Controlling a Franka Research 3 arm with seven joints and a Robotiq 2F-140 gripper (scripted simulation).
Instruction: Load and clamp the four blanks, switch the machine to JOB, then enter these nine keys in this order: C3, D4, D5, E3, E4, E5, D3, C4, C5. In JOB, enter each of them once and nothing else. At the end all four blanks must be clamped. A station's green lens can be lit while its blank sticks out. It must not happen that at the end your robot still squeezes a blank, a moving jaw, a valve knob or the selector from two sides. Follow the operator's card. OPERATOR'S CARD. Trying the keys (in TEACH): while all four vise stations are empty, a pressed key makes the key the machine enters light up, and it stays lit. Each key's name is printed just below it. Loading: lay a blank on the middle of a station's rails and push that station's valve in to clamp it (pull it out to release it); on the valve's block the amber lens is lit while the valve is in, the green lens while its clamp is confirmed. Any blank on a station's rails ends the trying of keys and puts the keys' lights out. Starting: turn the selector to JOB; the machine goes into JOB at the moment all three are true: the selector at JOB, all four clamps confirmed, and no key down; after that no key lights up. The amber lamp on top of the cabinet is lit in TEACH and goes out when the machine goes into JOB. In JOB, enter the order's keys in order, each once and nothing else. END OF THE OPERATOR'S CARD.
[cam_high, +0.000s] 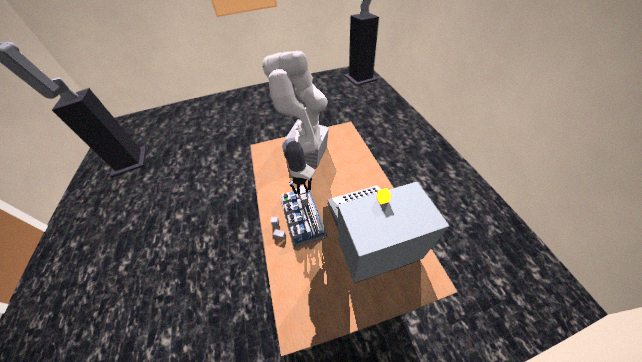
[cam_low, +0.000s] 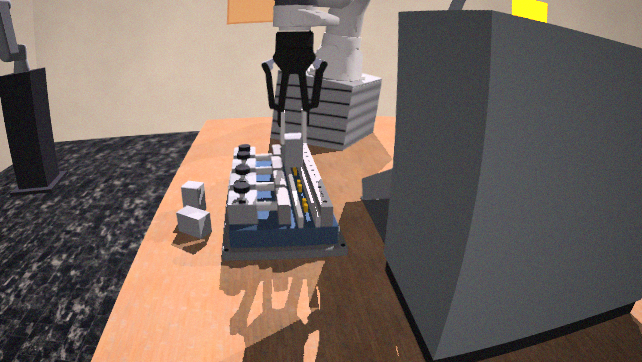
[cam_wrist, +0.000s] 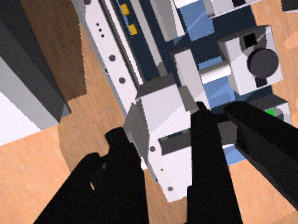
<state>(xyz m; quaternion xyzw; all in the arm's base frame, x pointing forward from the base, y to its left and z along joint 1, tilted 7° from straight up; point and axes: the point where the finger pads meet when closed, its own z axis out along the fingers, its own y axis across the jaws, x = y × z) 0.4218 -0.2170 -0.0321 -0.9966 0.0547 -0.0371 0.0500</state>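
My gripper (cam_high: 302, 192) (cam_low: 293, 134) (cam_wrist: 163, 109) is shut on a light grey blank (cam_low: 293, 151) (cam_wrist: 159, 106), held upright over the far part of the vise fixture (cam_low: 283, 236); whether it touches the rails is unclear. Two other blanks (cam_high: 279, 234) (cam_low: 193, 222) lie left of the fixture. The fourth blank cannot be made out; the fingers and held blank hide much of the far station. A green lens (cam_wrist: 270, 113) is lit at the far end. A black valve knob (cam_wrist: 262, 63) shows on the neighbouring block. The amber lamp (cam_high: 383, 196) (cam_low: 530, 10) is bright yellow.
The large grey cabinet (cam_high: 395, 220) (cam_low: 550, 165) stands right of the fixture, a tall obstacle. Its key panel (cam_high: 361, 194) faces the arm's side; key names are unreadable and no lit key is discernible. The selector is not discernible. The wooden table (cam_high: 295, 320) carries everything.
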